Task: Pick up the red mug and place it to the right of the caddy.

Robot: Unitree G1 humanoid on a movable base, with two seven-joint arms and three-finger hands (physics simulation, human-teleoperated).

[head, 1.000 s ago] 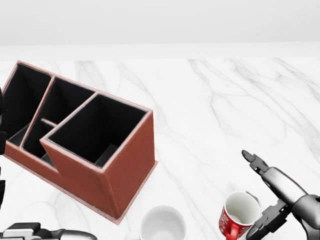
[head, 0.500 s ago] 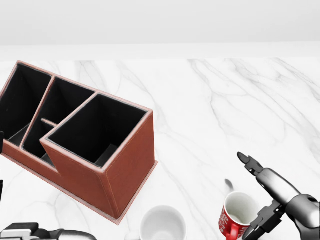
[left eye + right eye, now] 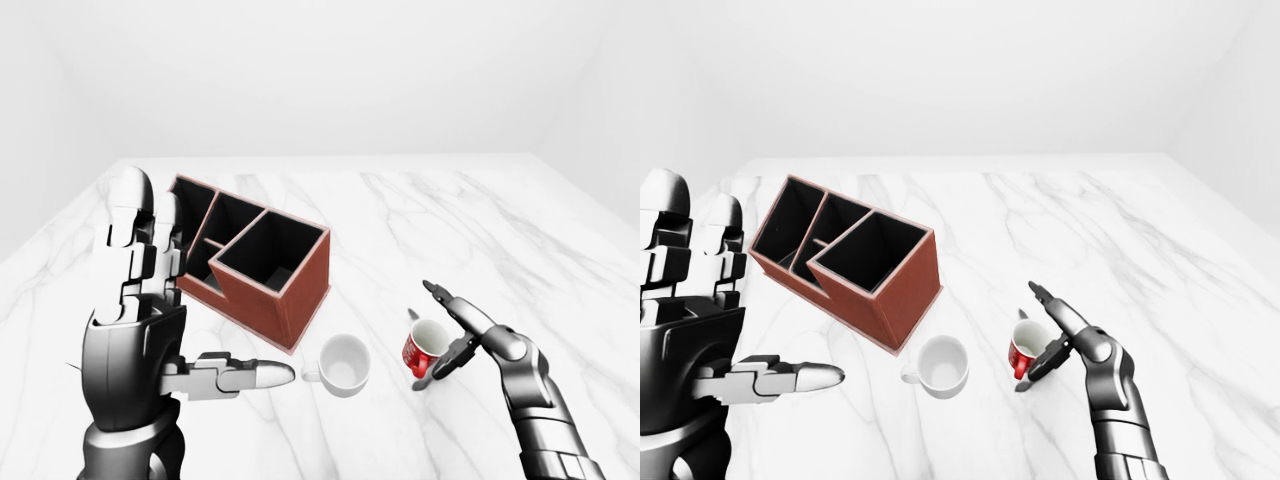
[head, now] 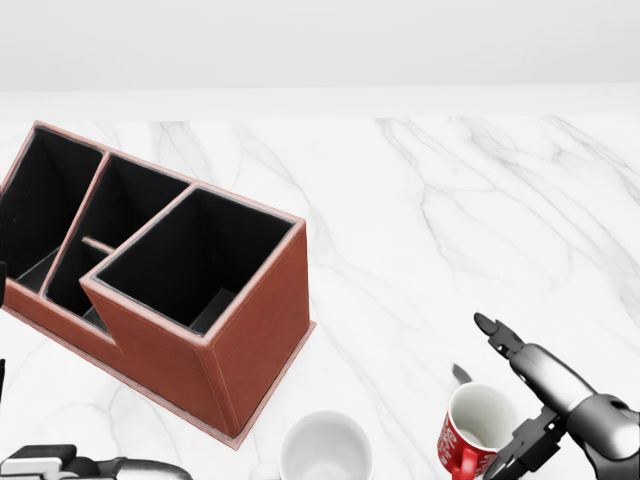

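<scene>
- The red mug (image 3: 424, 347) stands upright on the marble counter (image 3: 480, 230), to the right of the white mug (image 3: 343, 364) in the left-eye view and lower right of the caddy (image 3: 262, 264), well apart from it.
- It looks like a small, rigid ceramic piece with a white interior and white lettering on its side: probably light, smooth-glazed and therefore slippery, and breakable if dropped or knocked over.
- A dark stub showing at its upper left edge in the left-eye view is a fingertip of the right hand; the mug's handle is red, at its lower front.
- The safest hold is probably across the body, fingers on opposite sides of the wall below the rim, rather than a pinch on the thin rim alone.
- The right hand (image 3: 447, 333) sits just beside the mug on its right, fingers spread open: one finger (image 3: 447, 303) reaches over the rim toward the top of the view, another (image 3: 437, 371) lies low by the base. They bracket the mug but are not closed round it, and contact cannot be confirmed.
- The left hand (image 3: 150, 310) is raised at the left of the view, fingers extended and empty, thumb pointing toward the white mug.
- The caddy is a red-brown box with several open, dark compartments; bare counter lies to its right.
</scene>
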